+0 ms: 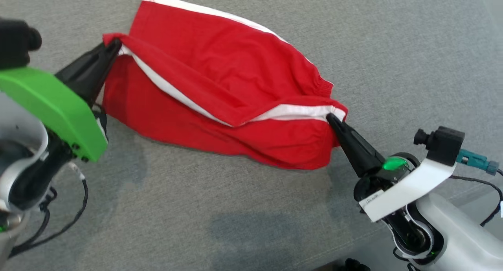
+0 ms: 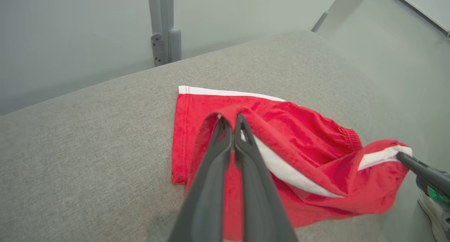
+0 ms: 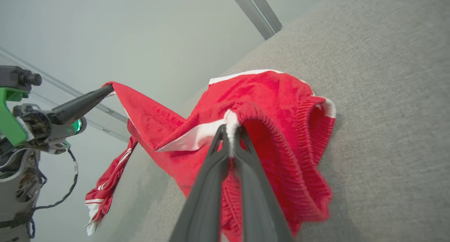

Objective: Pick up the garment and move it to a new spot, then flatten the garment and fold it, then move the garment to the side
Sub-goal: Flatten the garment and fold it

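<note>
The garment (image 1: 220, 74), bright red with white stripe trim, is held up by two corners over the grey cloth surface, its far part still resting on it. My left gripper (image 1: 114, 46) is shut on the garment's left edge, and the left wrist view shows red fabric (image 2: 302, 136) draped over that gripper (image 2: 230, 119). My right gripper (image 1: 331, 118) is shut on the white-trimmed waistband corner at the right. In the right wrist view the elastic waistband (image 3: 267, 122) loops over the gripper (image 3: 230, 129), and the left gripper (image 3: 107, 90) pinches the far corner.
The grey fabric-covered surface (image 1: 243, 208) spreads all around the garment. Its far edge (image 2: 105, 82) meets a pale wall with a grey metal post (image 2: 163, 27). Black cables (image 1: 67, 223) hang by my left arm.
</note>
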Controlling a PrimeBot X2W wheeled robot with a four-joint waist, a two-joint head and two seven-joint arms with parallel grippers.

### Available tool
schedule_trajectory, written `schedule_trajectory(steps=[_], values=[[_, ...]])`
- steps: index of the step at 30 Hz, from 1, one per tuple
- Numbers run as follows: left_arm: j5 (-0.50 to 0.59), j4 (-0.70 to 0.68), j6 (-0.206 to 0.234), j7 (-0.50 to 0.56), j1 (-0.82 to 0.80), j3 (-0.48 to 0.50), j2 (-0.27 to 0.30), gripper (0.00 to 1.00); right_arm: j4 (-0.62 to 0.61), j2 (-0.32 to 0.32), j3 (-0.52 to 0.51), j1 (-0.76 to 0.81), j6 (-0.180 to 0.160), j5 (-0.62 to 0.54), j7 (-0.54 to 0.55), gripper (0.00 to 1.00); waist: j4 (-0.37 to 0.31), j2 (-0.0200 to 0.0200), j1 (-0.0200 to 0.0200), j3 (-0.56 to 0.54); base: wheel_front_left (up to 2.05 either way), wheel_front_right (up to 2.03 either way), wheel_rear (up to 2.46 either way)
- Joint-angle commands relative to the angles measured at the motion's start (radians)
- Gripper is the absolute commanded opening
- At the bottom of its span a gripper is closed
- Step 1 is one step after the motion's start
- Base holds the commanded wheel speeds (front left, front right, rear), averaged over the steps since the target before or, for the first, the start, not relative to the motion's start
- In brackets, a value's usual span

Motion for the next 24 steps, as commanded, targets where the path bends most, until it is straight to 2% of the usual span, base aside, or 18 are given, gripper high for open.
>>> schedule_trajectory(steps=[1,3,11,19,24], values=[[-0.001,0.032,-0.008,0.027,-0.061,-0.009,-0.009,0.0,0.006,0.018,-0.017,-0.021,0.0,0.014,-0.003,0.0,-0.061,0.0,0.0,0.036,0.0,0.0,0.0],[0.012,0.096,-0.017,0.064,-0.153,-0.026,-0.028,0.0,0.019,0.05,-0.046,-0.042,0.0,0.025,-0.003,0.0,-0.08,0.0,0.0,0.045,0.0,0.0,0.0],[0.079,0.38,-0.046,0.133,-0.373,-0.105,-0.089,0.0,0.123,0.12,-0.017,-0.132,0.0,0.027,-0.003,0.0,-0.135,0.0,0.0,0.091,0.0,0.0,0.0],[0.118,0.554,-0.066,0.134,-0.435,-0.139,-0.096,0.0,0.194,0.193,0.033,-0.201,0.0,0.015,-0.003,0.0,-0.167,0.0,0.0,0.123,0.0,0.0,0.0],[0.124,0.605,-0.073,0.125,-0.437,-0.141,-0.089,0.0,0.201,0.205,0.033,-0.218,0.0,0.004,-0.003,0.0,-0.17,0.0,0.0,0.125,0.0,0.0,0.0]])
